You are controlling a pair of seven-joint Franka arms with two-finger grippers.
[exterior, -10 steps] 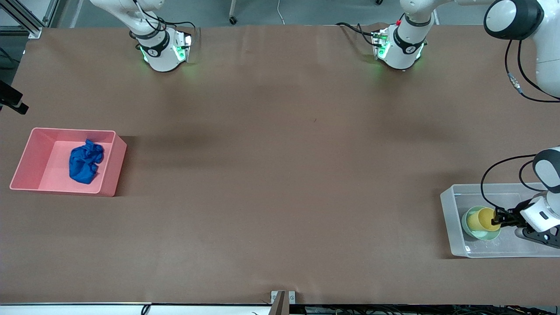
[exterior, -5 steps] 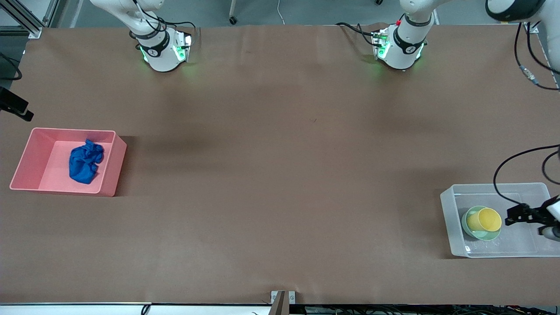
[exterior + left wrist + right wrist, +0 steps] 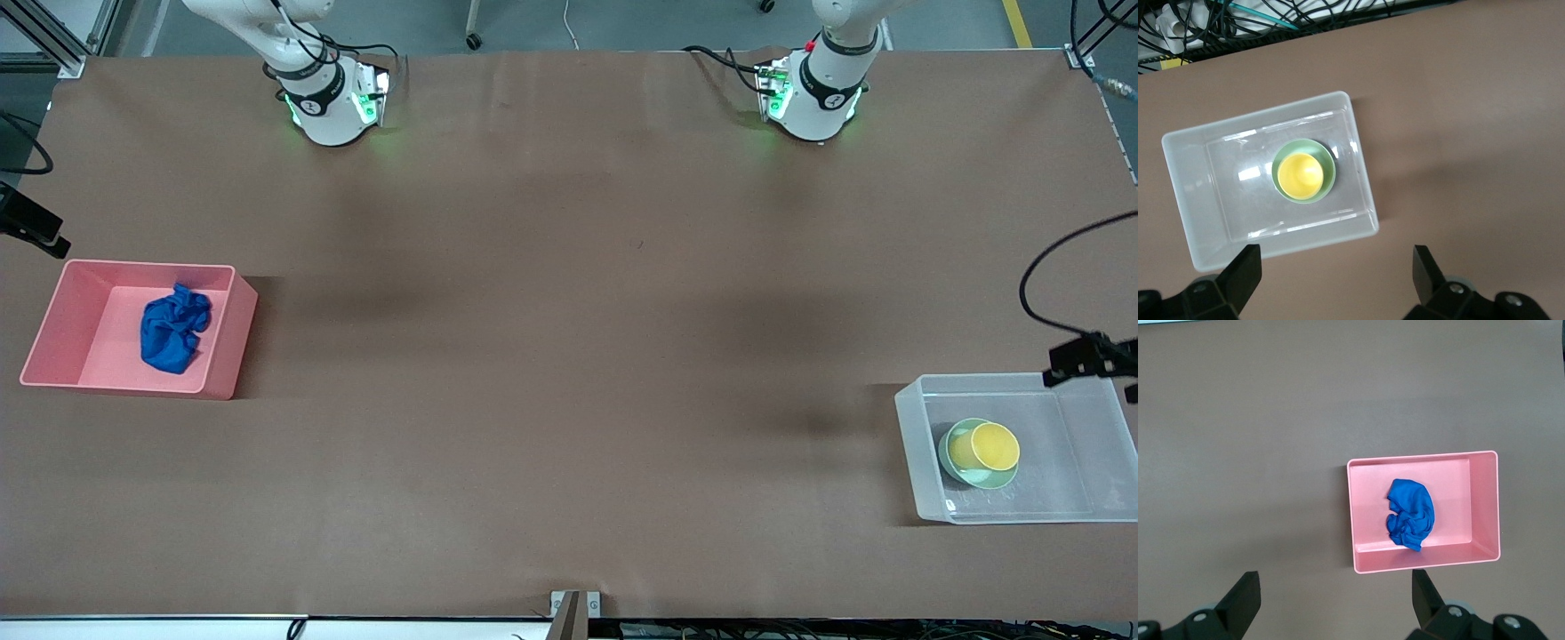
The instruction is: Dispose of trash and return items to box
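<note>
Cup (image 3: pixel 994 445) sits in bowl (image 3: pixel 976 453) in box (image 3: pixel 1009 449); wad (image 3: pixel 173 327) in pink bin (image 3: pixel 133 327). My left gripper (image 3: pixel 1335 277) is spread empty above the box, right gripper (image 3: pixel 1335 597) spread empty above the bin. Risk looks low: a dropping arm could clip the box wall.

Blue wrinkly wad (image 3: pixel 1411 513) sitting inside the pink bin (image 3: pixel 1484 507), bin resting flat on the brown table (image 3: pixel 1245 440). Right gripper (image 3: pixel 1335 595) hanging above the bare tabletop near the bin, fingers (image 3: pixel 1245 593) spread wide, nothing held.
</note>
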